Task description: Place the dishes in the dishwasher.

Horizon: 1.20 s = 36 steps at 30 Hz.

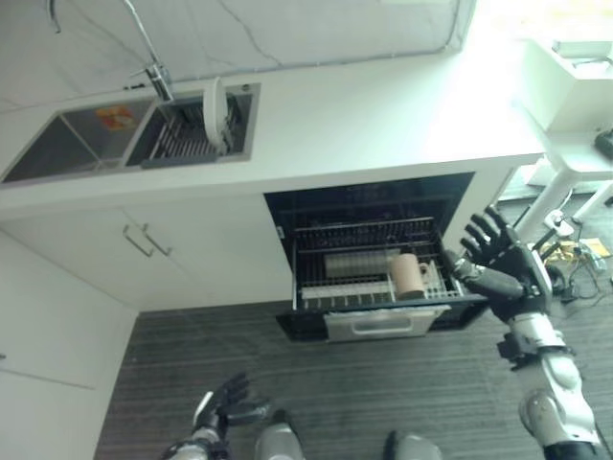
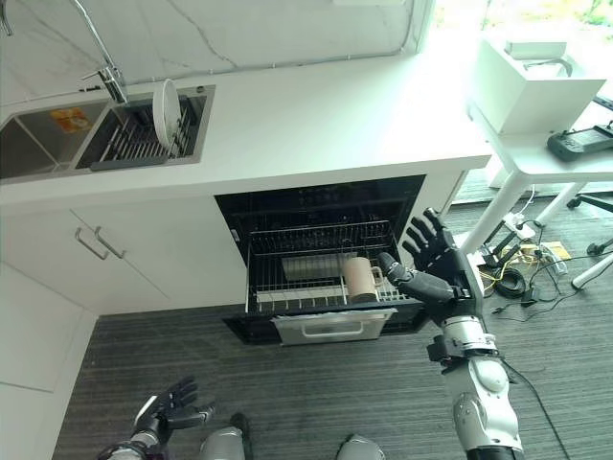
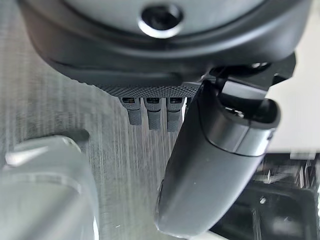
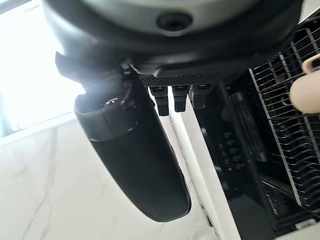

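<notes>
The dishwasher (image 1: 374, 196) under the counter stands open, its wire rack (image 1: 369, 278) pulled out. A tan mug (image 1: 410, 275) stands in the rack, with a clear glass piece (image 1: 354, 264) behind it. A white plate (image 1: 213, 115) stands on edge in the sink's drying rack (image 1: 182, 139). My right hand (image 1: 498, 259) is raised just right of the pulled-out rack, fingers spread and holding nothing. My left hand (image 1: 225, 407) hangs low over the floor, fingers relaxed and holding nothing.
A double sink (image 1: 67, 144) with a tap (image 1: 153, 67) sits at the counter's left. Cabinet doors with a handle (image 1: 144, 241) lie below it. A white side table (image 2: 536, 144) with a box and a dark controller stands to the right, cables (image 2: 508, 278) on the floor beneath.
</notes>
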Motion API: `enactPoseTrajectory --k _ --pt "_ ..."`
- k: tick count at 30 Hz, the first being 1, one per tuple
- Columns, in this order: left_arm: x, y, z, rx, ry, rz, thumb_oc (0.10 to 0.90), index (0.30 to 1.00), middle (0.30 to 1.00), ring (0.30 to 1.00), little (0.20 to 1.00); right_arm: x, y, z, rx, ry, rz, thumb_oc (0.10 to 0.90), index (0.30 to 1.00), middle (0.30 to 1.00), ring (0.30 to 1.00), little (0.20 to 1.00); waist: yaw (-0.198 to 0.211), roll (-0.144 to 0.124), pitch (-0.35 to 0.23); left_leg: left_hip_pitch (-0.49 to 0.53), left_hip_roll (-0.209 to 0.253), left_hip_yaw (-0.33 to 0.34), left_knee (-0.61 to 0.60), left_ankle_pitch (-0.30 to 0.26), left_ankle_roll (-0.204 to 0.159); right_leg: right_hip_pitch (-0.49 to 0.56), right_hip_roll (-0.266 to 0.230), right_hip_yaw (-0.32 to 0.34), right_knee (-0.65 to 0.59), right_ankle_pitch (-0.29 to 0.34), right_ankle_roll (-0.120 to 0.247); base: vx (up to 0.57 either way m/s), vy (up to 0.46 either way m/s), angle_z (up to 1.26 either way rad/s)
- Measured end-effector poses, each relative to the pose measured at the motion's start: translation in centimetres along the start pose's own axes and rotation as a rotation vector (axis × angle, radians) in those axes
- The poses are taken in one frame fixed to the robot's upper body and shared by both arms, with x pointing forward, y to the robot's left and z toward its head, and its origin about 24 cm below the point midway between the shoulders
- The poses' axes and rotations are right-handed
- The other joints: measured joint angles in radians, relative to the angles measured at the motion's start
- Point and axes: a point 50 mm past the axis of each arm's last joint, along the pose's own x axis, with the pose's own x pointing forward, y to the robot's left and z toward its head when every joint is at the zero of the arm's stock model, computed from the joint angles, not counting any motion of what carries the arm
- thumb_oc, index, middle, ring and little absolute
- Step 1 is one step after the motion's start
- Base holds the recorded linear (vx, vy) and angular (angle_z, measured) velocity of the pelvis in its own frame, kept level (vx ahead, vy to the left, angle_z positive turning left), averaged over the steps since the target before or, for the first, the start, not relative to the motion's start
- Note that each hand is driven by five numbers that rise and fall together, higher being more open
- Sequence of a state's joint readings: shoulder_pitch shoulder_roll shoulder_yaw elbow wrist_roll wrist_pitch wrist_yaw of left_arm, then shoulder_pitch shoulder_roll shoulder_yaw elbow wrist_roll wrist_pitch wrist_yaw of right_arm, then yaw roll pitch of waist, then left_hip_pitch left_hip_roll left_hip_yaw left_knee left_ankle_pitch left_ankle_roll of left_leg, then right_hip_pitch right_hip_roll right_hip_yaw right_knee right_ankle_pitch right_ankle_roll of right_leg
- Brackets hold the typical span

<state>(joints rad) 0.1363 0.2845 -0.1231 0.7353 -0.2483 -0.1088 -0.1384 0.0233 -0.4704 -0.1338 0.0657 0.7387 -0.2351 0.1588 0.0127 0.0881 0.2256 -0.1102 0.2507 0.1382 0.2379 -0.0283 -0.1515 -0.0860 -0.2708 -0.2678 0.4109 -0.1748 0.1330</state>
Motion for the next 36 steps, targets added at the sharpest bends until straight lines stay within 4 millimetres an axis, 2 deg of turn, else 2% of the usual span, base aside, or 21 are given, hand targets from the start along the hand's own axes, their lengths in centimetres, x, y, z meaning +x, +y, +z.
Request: enactPoseTrajectory --k 1,2,4,8,9,10,11,13,14,15,17,18,22,26,28,29,30,31,32,34,36 --pt "0.2 0.0 0.4 0.007 -0.007 -0.009 0.8 0.9 0.9 0.9 0.9 0.0 0.3 -0.3 0.014 0.005 -0.003 0.8 0.9 0.9 0.9 0.9 -0.007 -0.031 0.004 0.004 -0.049 0.009 0.01 -0.003 0.02 0.015 -0.042 0.025 -0.023 0.018 0.011 0.02 0.49 0.14" --pt "0.7 -0.3 1.1 0.036 -0.014 -0.034 0.8 0.9 0.9 0.9 0.9 -0.1 0.8 -0.5 0.028 0.005 -0.001 0.8 0.9 0.9 0.9 0.9 -0.007 -0.037 0.003 0.009 -0.087 0.021 0.036 -0.04 0.05 0.047 -0.072 0.036 -0.076 0.08 0.018 0.01 0.498 0.16" --pt "0.8 -0.8 1.4 0.072 -0.002 -0.088 0.8 0.9 0.9 0.9 0.9 -0.2 1.8 -0.9 0.08 -0.008 -0.013 0.8 0.9 0.9 0.9 0.9 0.001 -0.038 0.003 0.023 -0.141 0.029 0.06 -0.074 0.092 0.058 -0.119 0.019 -0.091 0.176 -0.01 0.02 0.368 0.0" --pt "0.5 -0.9 0.3 0.122 0.067 -0.13 0.8 0.9 0.9 0.9 0.9 -0.3 3.5 -1.7 0.143 -0.005 0.0 0.8 0.9 0.9 0.9 0.9 0.013 -0.073 0.002 0.023 -0.182 0.097 0.078 -0.12 0.171 0.038 -0.153 0.081 -0.15 0.356 -0.009 0.04 0.293 -0.43" --pt "0.1 -0.6 -0.8 0.114 0.117 -0.11 0.8 0.9 0.9 0.9 0.9 -0.3 4.1 -2.2 0.165 0.006 0.007 0.8 0.9 0.9 0.9 0.9 0.021 -0.096 -0.001 0.024 -0.189 0.141 0.09 -0.131 0.2 0.013 -0.115 0.043 -0.154 0.383 -0.012 0.01 0.218 -0.85" --pt "0.0 -0.4 -1.3 0.112 0.146 -0.098 0.8 0.9 0.9 0.9 0.9 -0.2 4.7 -2.4 0.188 0.002 0.015 0.8 0.9 0.9 0.9 0.9 0.016 -0.1 0.0 0.021 -0.171 0.17 0.088 -0.136 0.21 -0.009 -0.112 0.037 -0.152 0.436 -0.004 0.0 0.088 -0.87" --pt "-0.1 -0.3 -1.7 0.114 0.165 -0.087 0.8 0.9 0.9 0.9 0.9 -0.3 4.8 -2.6 0.185 0.017 0.023 0.8 0.9 0.9 0.9 0.9 0.016 -0.104 0.0 0.024 -0.16 0.189 0.087 -0.139 0.222 -0.033 -0.102 0.022 -0.121 0.416 0.024 0.09 0.012 -0.62" --pt "-0.2 0.1 -1.7 0.137 0.174 -0.054 0.8 0.9 0.9 0.9 0.9 -0.2 5.4 -2.8 0.164 0.046 0.068 0.8 0.9 0.9 0.9 0.9 0.017 -0.119 -0.003 0.025 -0.145 0.215 0.06 -0.141 0.21 -0.06 -0.024 -0.039 -0.082 0.263 0.033 0.07 -0.054 -0.57" --pt "-0.2 0.5 -1.7 0.137 0.184 -0.045 0.8 0.9 0.9 0.9 0.9 -0.1 5.7 -2.7 0.151 0.051 0.097 0.8 0.9 0.9 0.9 0.9 0.017 -0.132 -0.004 0.025 -0.15 0.233 0.048 -0.136 0.207 -0.065 0.025 -0.044 -0.1 0.209 0.064 0.04 -0.22 -0.41" --pt "0.1 0.1 -1.3 0.19 0.187 -0.062 0.8 0.9 0.9 0.9 0.9 0.2 4.9 -1.5 0.106 0.02 0.117 0.8 0.9 0.9 0.9 0.9 0.008 -0.156 -0.009 0.016 -0.19 0.241 0.046 -0.126 0.218 -0.07 0.041 -0.057 -0.082 0.168 0.02 0.05 -0.218 -0.17" --pt "0.1 0.2 -1.4 0.233 0.195 -0.057 0.8 0.9 0.9 0.9 0.9 0.3 4.4 -1.1 0.092 0.015 0.117 0.8 0.9 0.9 0.9 0.9 -0.002 -0.155 -0.009 0.007 -0.199 0.244 0.045 -0.122 0.213 -0.067 0.068 -0.05 -0.073 0.106 -0.039 0.13 -0.143 0.11" --pt "0.0 0.1 -1.5 0.226 0.195 -0.048 0.8 0.9 0.9 0.9 0.9 0.4 4.5 -0.9 0.096 0.009 0.121 0.8 0.9 0.9 0.9 0.9 -0.002 -0.154 -0.01 0.007 -0.201 0.252 0.046 -0.122 0.213 -0.054 0.069 -0.063 -0.079 0.092 -0.053 0.15 -0.138 -0.05" --pt "0.0 -1.1 -2.0 0.233 0.197 -0.049 0.8 0.9 0.9 0.9 0.9 0.8 4.9 -0.8 0.102 0.011 0.143 0.8 0.9 0.9 0.9 0.9 -0.009 -0.101 -0.02 0.008 -0.185 0.25 0.038 -0.115 0.201 -0.049 0.097 -0.067 -0.074 0.062 -0.09 0.16 -0.208 -0.06" --pt "0.1 -1.3 -1.8 0.316 0.176 -0.035 0.8 0.9 0.9 0.9 0.9 0.7 5.6 -1.5 0.096 0.056 0.185 0.8 0.9 0.9 0.9 0.9 0.003 -0.108 -0.021 0.048 -0.177 0.239 0.005 -0.059 0.144 -0.06 0.117 -0.07 -0.022 -0.008 -0.14 0.1 -0.211 -0.02" --pt "0.6 -0.7 0.1 0.338 0.097 -0.004 0.8 0.9 0.9 0.9 0.9 0.8 5.2 -2.3 0.095 0.085 0.185 0.8 0.9 0.9 0.9 0.9 0.028 -0.135 -0.004 -0.097 -0.126 0.139 0.309 -0.025 0.098 -0.037 0.119 -0.063 -0.007 -0.03 -0.184 0.1 0.052 0.0" --pt "0.7 -0.7 0.8 0.355 0.066 -0.007 0.8 0.9 0.9 0.9 0.9 0.9 5.1 -2.5 0.093 0.098 0.182 0.8 0.9 0.9 0.9 0.9 0.047 -0.134 -0.003 -0.127 -0.11 0.107 0.362 -0.008 0.103 -0.021 0.125 -0.068 -0.013 -0.028 -0.184 0.12 0.19 -0.02" --pt "0.7 -1.1 1.1 0.384 0.051 -0.021 0.8 0.9 0.9 0.9 0.9 1.0 5.3 -2.7 0.099 0.103 0.193 0.8 0.9 0.9 0.9 0.9 0.049 -0.131 -0.003 -0.119 -0.109 0.091 0.313 -0.016 0.102 0.001 0.137 -0.071 -0.029 -0.029 -0.181 0.17 0.386 -0.19" --pt "0.7 -1.7 0.6 0.408 0.073 -0.053 0.8 0.9 0.9 0.9 0.9 1.5 5.7 -2.3 0.102 0.081 0.219 0.8 0.9 0.9 0.9 0.9 0.04 -0.11 -0.003 -0.079 -0.1 0.075 0.084 -0.003 0.08 0.019 0.156 -0.071 -0.05 -0.03 -0.18 0.15 0.383 -0.06" --pt "0.9 -1.9 0.5 0.411 0.081 -0.06 0.8 0.9 0.9 0.9 0.9 1.9 5.8 -1.9 0.094 0.066 0.228 0.8 0.9 0.9 0.9 0.9 0.032 -0.088 0.001 -0.098 -0.06 0.069 0.027 0.015 0.05 0.025 0.179 -0.084 -0.059 -0.029 -0.181 0.19 0.371 0.07" --pt "1.5 -2.2 0.8 0.379 0.078 -0.054 0.8 0.9 0.9 0.9 0.9 2.4 5.8 -1.3 0.076 0.051 0.24 0.8 0.9 0.9 0.9 0.9 0.035 -0.052 0.008 -0.16 0.018 0.036 0.026 0.036 0.027 0.026 0.214 -0.105 -0.065 -0.034 -0.18 0.08 0.247 0.13" --pt "1.8 -2.5 0.9 0.397 0.082 -0.068 0.8 0.9 0.9 0.9 0.9 2.4 5.8 -1.3 0.069 0.055 0.244 0.8 0.9 0.9 0.9 0.9 0.025 -0.051 0.009 -0.162 0.046 0.104 0.015 0.043 0.029 0.043 0.201 -0.131 -0.07 -0.035 -0.191 0.02 0.303 0.27"
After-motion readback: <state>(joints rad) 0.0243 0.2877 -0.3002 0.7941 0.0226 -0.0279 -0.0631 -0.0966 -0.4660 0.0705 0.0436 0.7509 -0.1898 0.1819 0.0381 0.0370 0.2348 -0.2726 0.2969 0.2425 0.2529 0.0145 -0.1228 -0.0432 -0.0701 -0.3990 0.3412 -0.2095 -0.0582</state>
